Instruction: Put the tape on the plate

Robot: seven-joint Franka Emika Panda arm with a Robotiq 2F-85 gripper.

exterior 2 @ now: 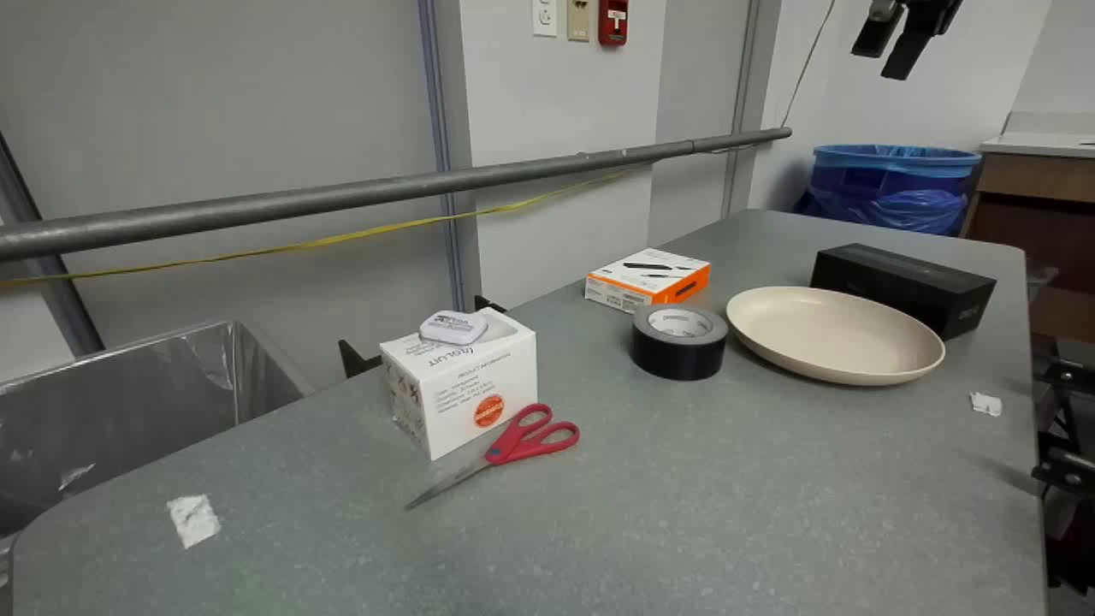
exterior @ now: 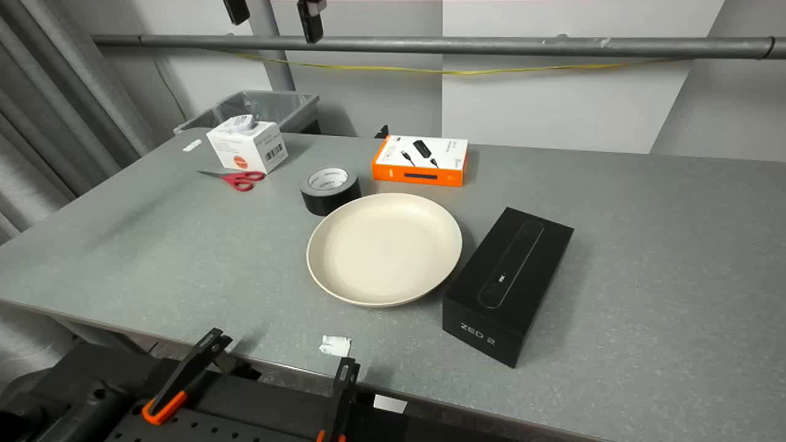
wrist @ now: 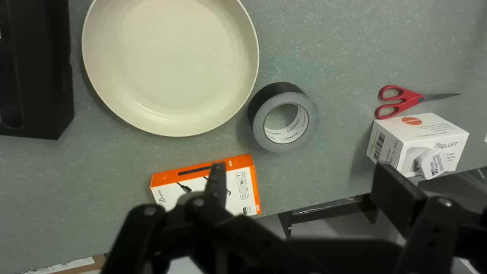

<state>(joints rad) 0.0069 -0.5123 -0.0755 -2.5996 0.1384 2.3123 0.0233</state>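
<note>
1. One black gripper enters from the lower edge of the wrist view, spread wide, with a broad gap across its middle. In both exterior views it hangs at the top edge, high above the level of the grey table.

2. Black tape, a thick roll, lies flat on the table with its hole facing up, just beside the plate. Whether roll and rim touch I cannot tell; they sit too close for these angles.

3. Round, cream-coloured and shallow, the plate rests on the table between the tape and a long black box marked ZED 2.

4. Near the tape lies an orange and white box, its top printed with a dark device and cables.

5. Well apart from the plate stands a white box with a small white item resting on top. Red-handled scissors lie just beside that box, handles toward the tape.

6. Behind the table, in an exterior view, runs a grey pipe, with a yellow cord sagging below it.

7. A clear bin and a blue-lined bin stand past the table's edges.
</note>
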